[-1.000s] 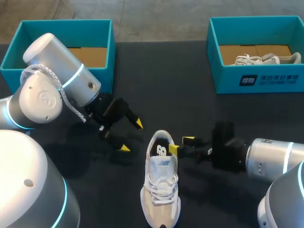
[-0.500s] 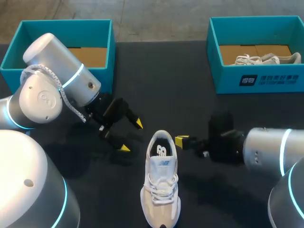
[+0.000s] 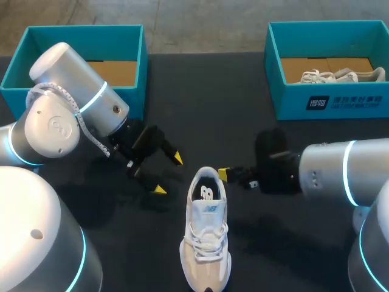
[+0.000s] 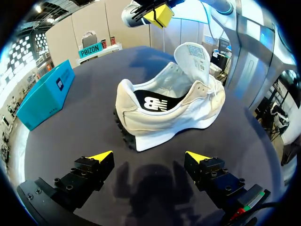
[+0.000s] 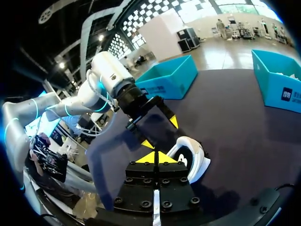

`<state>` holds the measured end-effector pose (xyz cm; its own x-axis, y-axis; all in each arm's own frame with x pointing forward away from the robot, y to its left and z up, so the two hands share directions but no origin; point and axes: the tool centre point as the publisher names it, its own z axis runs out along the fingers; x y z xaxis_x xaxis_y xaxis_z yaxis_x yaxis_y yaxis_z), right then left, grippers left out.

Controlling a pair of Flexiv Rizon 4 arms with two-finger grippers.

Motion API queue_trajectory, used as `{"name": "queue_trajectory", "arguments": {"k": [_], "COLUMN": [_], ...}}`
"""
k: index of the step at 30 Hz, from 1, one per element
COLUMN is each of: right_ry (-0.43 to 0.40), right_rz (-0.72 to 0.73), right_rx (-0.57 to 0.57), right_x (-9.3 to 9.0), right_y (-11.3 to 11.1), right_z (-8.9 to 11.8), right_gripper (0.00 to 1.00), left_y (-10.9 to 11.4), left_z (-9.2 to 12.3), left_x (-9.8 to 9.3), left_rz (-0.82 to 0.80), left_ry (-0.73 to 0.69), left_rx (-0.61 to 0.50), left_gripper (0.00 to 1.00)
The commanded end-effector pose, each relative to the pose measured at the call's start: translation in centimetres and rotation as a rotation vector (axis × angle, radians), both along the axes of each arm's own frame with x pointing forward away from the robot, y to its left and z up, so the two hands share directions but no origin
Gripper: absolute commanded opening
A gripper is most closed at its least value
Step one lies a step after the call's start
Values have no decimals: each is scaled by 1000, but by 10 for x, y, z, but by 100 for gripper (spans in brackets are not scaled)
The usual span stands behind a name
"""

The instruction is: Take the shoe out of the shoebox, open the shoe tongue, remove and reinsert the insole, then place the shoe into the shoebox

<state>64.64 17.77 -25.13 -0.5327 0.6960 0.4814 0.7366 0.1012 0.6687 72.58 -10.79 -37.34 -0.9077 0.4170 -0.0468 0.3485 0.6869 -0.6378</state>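
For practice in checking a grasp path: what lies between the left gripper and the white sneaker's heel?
Left wrist view: only bare table between the left gripper and the white sneaker.

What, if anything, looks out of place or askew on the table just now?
Nothing stands out. The white shoe stands upright on its sole on the table, its tongue lifted, with no visible damage. A second shoe lies in the right-hand box.

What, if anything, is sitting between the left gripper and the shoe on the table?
Nothing visible. Only bare table lies between the open left gripper and the heel of the shoe. The right gripper, shut, is at the shoe's far side, not in that path.
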Motion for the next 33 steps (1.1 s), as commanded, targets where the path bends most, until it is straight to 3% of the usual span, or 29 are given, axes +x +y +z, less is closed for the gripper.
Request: {"name": "queue_trajectory", "arguments": {"k": [1,7,14,22,33], "right_ry": [-26,41,100,131,171], "right_rz": [-241,-258,-294,-342,-388], "right_rx": [-291,-454,-552,-603,-588], "right_x": [0,2,6,6,5], "right_y": [14,28,38,47,56], "right_z": [-4,-9,-15,-24,-39], "right_gripper": [0,0,0,0,0], "left_y": [2,20,47,81,124], "left_z": [8,23,35,52,70], "left_x": [0,7,16,20,45], "left_rz": [-3,6,45,18,-113], "left_ry": [-5,-20,5,-61,-201], "left_rx": [24,61,121,227,291], "left_gripper": [100,100,100,100,100]}}
